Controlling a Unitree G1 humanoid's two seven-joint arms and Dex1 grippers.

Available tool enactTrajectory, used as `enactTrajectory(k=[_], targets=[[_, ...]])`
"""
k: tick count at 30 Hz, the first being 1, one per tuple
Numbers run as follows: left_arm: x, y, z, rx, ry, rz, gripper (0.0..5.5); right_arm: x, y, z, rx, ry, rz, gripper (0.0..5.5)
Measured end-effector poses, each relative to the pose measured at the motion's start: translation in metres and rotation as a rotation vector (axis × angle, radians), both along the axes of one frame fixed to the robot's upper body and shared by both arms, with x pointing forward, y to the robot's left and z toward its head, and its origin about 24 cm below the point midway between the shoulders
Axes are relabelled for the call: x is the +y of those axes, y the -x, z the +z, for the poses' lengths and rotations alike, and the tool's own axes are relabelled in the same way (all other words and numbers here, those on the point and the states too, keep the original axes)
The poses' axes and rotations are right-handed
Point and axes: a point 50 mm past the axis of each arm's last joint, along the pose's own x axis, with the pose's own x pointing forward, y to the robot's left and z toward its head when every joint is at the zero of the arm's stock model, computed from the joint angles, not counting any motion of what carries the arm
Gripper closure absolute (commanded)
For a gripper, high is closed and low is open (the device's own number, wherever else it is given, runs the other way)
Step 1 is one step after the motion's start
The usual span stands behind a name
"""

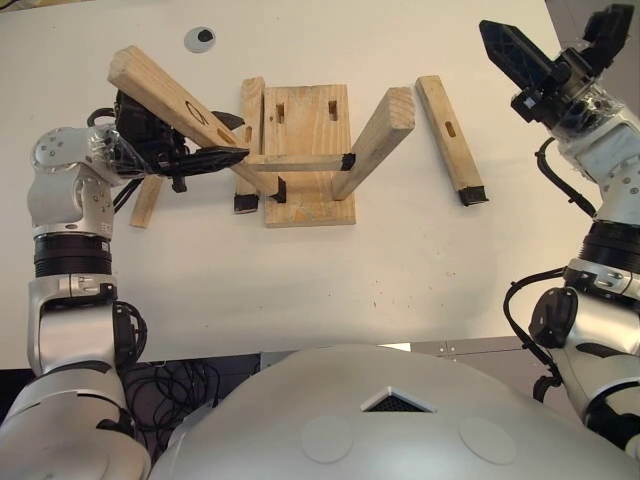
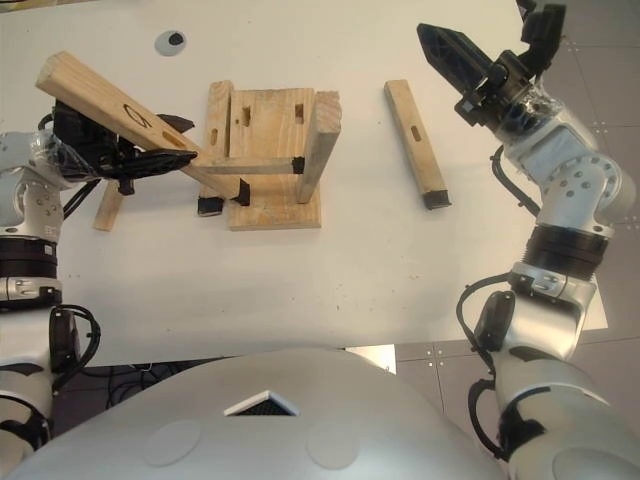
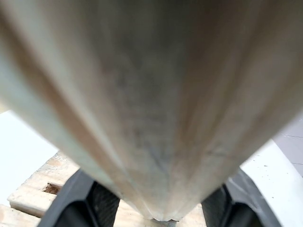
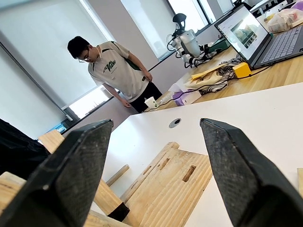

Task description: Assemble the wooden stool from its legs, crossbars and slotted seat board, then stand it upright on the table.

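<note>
Two legs and a crossbar [image 1: 300, 161] already make an H-shaped frame, and it sits tilted over the seat board [image 1: 300, 205], which lies flat at the centre of the table [image 1: 400, 280] with its slots facing up. The frame's right leg [image 1: 375, 140] has its foot down on the board and leans toward the upper right. The frame's left leg [image 1: 165, 95] slants up toward the upper left of the frame, its black-capped foot down on the board.

The left pincer [image 1: 235, 138] is clamped across that leg, a black finger on either side of the wood.

A third leg [image 1: 250, 120] lies flat against the board's left edge. A fourth leg [image 1: 450, 135] lies alone to the right of the board, near but not touching it. Its long axis runs almost top to bottom of the frame, with the black-capped end nearest the robot. A spare crossbar [image 1: 147, 200] pokes out from under the left arm at the left edge.

The right pincer [image 1: 560, 40] hangs in the upper right, raised off the table with its jaws spread wide and nothing between them. The lone leg lies below and to the left of it, so I'd judge the right arm much the nearer for picking it up. The left arm looks committed to steadying the frame.

A round grommet [image 1: 200, 39] sits in the tabletop at upper left.
</note>
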Motion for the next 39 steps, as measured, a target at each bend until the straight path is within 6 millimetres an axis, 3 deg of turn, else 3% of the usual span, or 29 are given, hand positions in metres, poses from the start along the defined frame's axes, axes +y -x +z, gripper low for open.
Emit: enactTrajectory(k=[9,15,20,29,32,39], targets=[[0.004,0.015,-0.008,0.069,0.115,0.158,3.49,-0.015,-0.003,-0.011,0.081,0.007,0.024,2.13],[-0.014,0.044,-0.019,0.044,0.180,0.250,3.49,-0.018,-0.029,0.010,0.097,0.095,0.112,2.13],[-0.034,0.057,-0.022,-0.008,0.172,0.231,3.49,-0.013,-0.044,0.015,0.127,0.147,0.174,2.13],[-0.043,0.041,-0.010,-0.218,0.027,0.123,3.49,-0.018,-0.048,0.015,0.111,0.153,0.145,2.13],[-0.041,0.032,-0.004,-0.218,-0.005,0.080,3.49,-0.022,-0.046,0.016,0.092,0.139,0.114,2.13],[-0.029,0.014,0.013,-0.115,-0.048,-0.001,3.49,-0.029,-0.025,-0.009,0.108,0.092,0.023,2.13]])
